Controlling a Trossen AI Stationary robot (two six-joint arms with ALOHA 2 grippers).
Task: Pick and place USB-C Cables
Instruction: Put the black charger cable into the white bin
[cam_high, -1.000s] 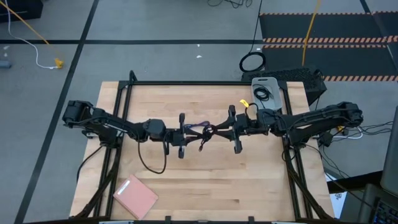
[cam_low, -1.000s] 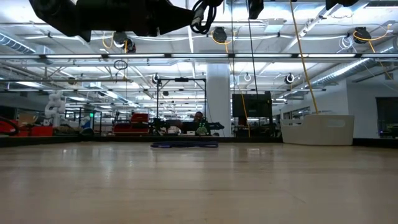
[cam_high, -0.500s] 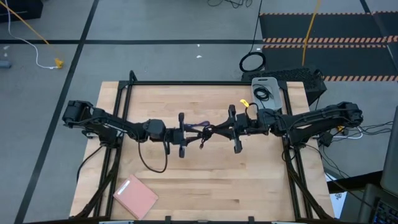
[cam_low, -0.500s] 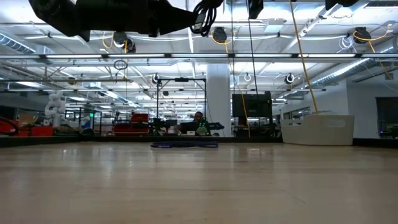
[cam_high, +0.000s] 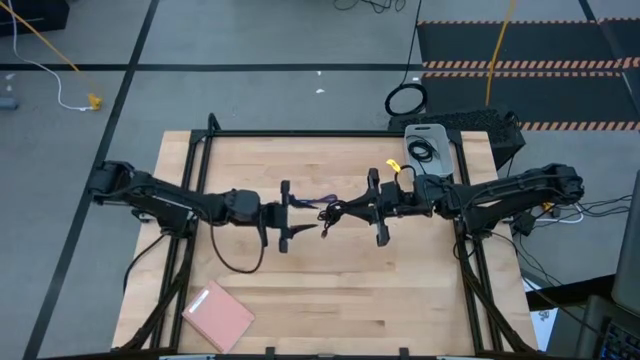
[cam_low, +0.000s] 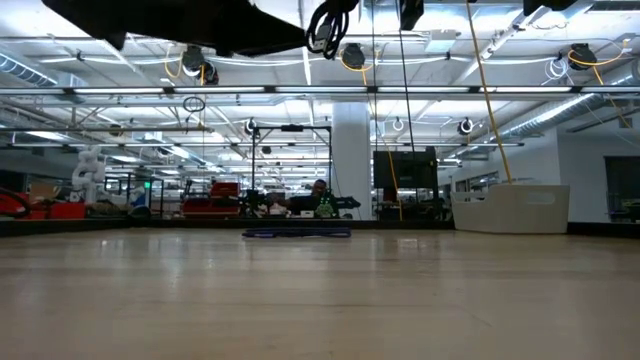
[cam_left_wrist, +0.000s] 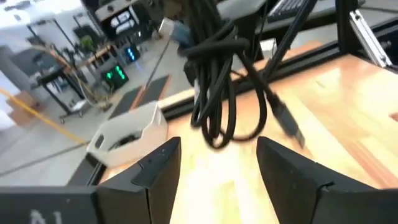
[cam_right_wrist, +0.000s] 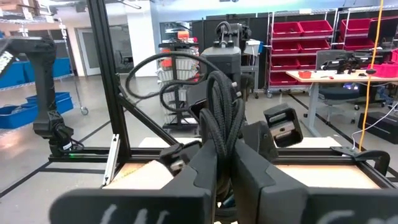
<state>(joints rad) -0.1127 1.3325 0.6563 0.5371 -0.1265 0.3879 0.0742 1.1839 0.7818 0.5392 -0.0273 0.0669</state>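
A bundled black USB-C cable (cam_high: 333, 212) hangs in the air over the table's middle, and my right gripper (cam_high: 347, 212) is shut on it. In the left wrist view the bundle (cam_left_wrist: 217, 81) dangles just beyond my left gripper (cam_left_wrist: 217, 165), whose fingers stand part open with nothing between them. In the high view my left gripper (cam_high: 285, 212) is a little to the left of the bundle. In the low view the cable's loop (cam_low: 325, 25) shows near the top edge. Another black coil (cam_high: 422, 151) lies in the white bin (cam_high: 440, 135). My right gripper pinches the bundle's several strands (cam_right_wrist: 219, 124) between its two fingers. The fingers come level from the table's right. The bundle is lifted clear of the table; loops (cam_left_wrist: 214, 124) and a plug end (cam_left_wrist: 287, 121) hang slack below the hold.
The white bin stands at the table's far right corner. A pink flat pad (cam_high: 218, 315) lies near the front left edge. A black ring of thick cable (cam_high: 405, 100) lies on the floor beyond the table. Bare wood (cam_high: 400, 290) spreads in front of both grippers.
My left gripper has opened, let go of the bundle and drawn back a little to the left. The bundle stays lifted in my right gripper, which has kept its place.
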